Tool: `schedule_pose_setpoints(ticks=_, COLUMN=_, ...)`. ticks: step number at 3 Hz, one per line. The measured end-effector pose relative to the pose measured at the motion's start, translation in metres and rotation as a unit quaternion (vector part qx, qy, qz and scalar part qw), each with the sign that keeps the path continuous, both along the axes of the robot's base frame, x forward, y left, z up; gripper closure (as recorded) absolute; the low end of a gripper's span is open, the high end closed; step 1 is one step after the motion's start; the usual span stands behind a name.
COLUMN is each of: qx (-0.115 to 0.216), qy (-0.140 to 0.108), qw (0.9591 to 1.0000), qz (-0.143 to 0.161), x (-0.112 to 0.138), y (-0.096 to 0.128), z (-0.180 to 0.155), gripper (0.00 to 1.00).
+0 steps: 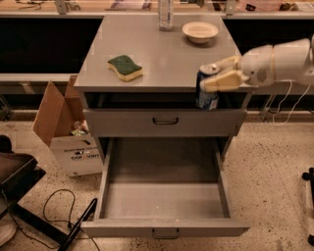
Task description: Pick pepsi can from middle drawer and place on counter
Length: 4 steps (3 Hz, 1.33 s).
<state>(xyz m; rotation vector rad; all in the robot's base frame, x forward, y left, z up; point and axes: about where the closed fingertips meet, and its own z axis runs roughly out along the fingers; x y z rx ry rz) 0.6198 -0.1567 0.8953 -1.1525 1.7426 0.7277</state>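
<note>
My gripper (219, 73) comes in from the right and is shut on the pepsi can (206, 93), a dark blue can with a silver top. It holds the can upright in the air in front of the counter's (162, 59) front right edge, with the can top well above the counter surface. The middle drawer (164, 198) is pulled wide open below, and its grey tray holds nothing.
On the counter lie a green and yellow sponge (124, 67), a white bowl (199, 31) and a clear bottle (166, 14) at the back. A cardboard box (68, 132) stands on the floor to the left, and cables (54, 206) lie by the drawer's left front corner.
</note>
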Motion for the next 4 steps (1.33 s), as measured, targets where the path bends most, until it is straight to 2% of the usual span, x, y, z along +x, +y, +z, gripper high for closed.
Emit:
schedule_pose_setpoints(ticks=1, qx=0.016, qy=-0.019, qw=0.9982, qz=-0.055, x=0.037, y=-0.010, z=0.064, gripper=1.00)
schedule_pose_setpoints(ticks=2, qx=0.033, qy=-0.041, qw=0.9919, qz=-0.116, x=0.086, y=-0.012, z=0.088, gripper=1.00)
schedule_pose_setpoints(ticks=3, qx=0.021, qy=-0.067, qw=0.9857, qz=-0.153, x=0.127, y=-0.009, z=0.088, gripper=1.00)
schedule_pose_setpoints(ticks=4, qx=0.000, qy=-0.083, qw=0.9841, qz=-0.157, x=0.149, y=-0.002, z=0.057, gripper=1.00)
